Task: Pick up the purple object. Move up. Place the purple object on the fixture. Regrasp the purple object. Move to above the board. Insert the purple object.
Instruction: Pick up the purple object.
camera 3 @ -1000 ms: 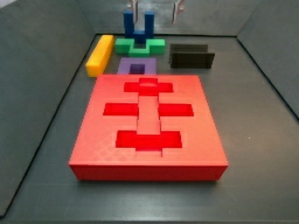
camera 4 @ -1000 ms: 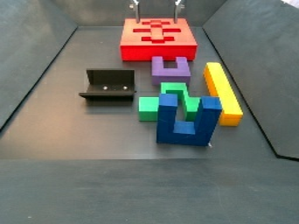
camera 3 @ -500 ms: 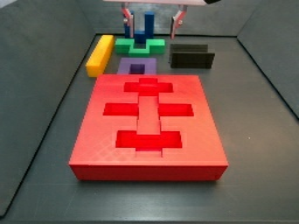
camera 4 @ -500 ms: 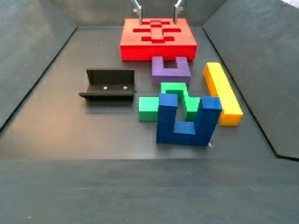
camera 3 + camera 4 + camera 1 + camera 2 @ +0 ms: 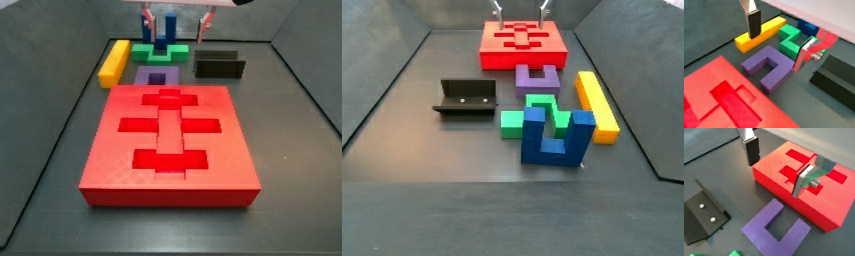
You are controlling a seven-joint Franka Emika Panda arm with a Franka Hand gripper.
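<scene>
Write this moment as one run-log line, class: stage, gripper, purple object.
stage: pre-grasp | gripper: open, empty, above the purple object | purple object: flat on the floor between the board and green block, ungrasped

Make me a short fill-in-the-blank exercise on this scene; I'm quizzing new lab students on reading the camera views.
1. The gripper, hovering above the purple object, has its jaws ____ with nothing between them.
2. The purple object lies flat on the floor between the board and the ____ block.
3. The long bar lying beside the purple object is ____ in colour.
4. The fixture currently holds ____.

Missing words: open; green; yellow; nothing
</scene>
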